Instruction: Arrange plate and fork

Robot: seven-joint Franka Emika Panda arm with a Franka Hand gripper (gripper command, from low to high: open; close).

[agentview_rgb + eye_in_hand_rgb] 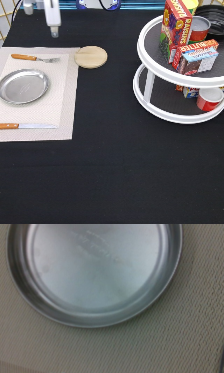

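Note:
The silver plate point(23, 86) lies on the left part of a beige placemat point(65, 105). The wrist view shows the plate point(100, 270) from close by, resting on the woven mat. Above the plate in the exterior view, the fork point(34, 58) lies flat on the mat, its orange-brown handle to the left and its tines to the right. My gripper point(54, 33) hangs at the exterior view's top, above and to the right of the fork and apart from it. It holds nothing.
A wooden-handled knife point(25, 126) lies on the mat below the plate. A round wooden coaster point(90, 56) sits just off the mat's upper right corner. A white two-tier turntable point(150, 92) with boxes and cans stands at the right.

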